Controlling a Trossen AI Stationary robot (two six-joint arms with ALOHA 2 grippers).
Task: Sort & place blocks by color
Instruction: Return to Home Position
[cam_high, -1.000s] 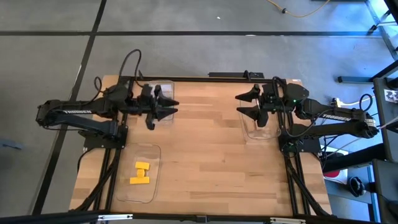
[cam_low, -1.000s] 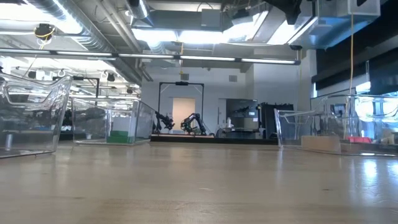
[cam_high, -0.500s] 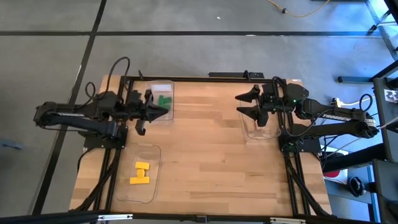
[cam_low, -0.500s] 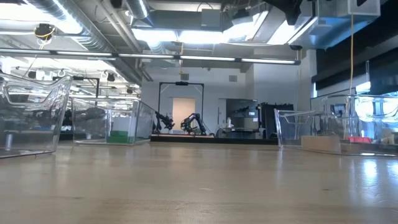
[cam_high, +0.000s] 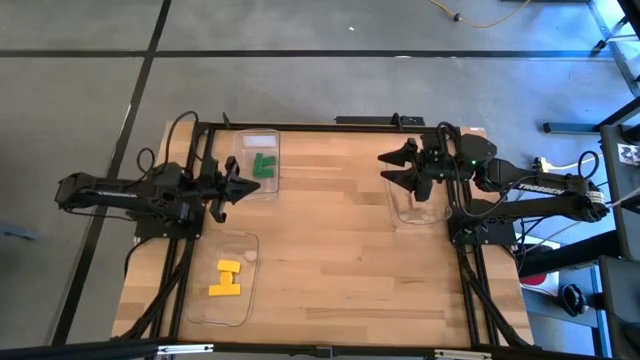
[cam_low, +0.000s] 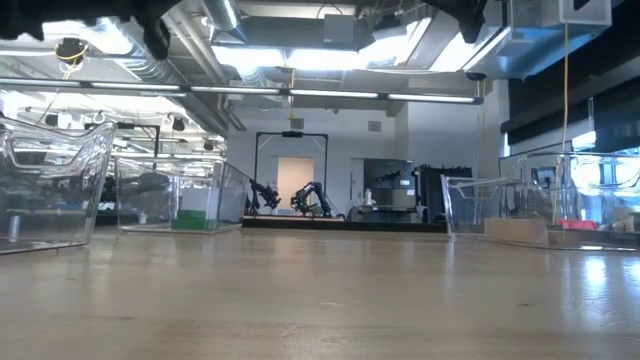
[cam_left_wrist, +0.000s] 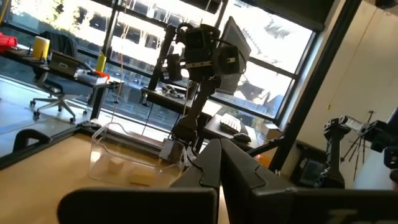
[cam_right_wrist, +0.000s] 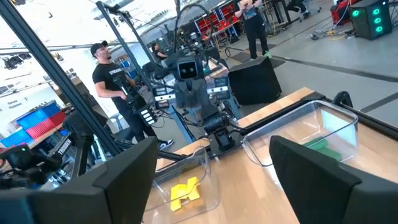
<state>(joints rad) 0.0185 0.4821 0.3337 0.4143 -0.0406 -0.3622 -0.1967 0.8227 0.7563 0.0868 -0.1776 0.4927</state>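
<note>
Blocks are seen sorted: green blocks (cam_high: 263, 163) in the far left tray (cam_high: 243, 140), yellow blocks (cam_high: 226, 278) in the near left tray (cam_high: 205, 300), tan blocks (cam_low: 515, 231) in the far right tray (cam_high: 400, 215). None is seen loose on the table (cam_high: 330, 250), so only a retreat is judged to remain. The left gripper (cam_high: 233, 181) is held just beside the far left tray, closed on nothing. The right gripper (cam_high: 395, 166) is held above the far right tray, spread wide and empty.

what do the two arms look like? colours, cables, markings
Left arm and right arm: matte black, slim jointed links, white lettering along the forearm. Black cables loop above each wrist. Green light by the right wrist. Jaws: black tapered wedges.
</note>
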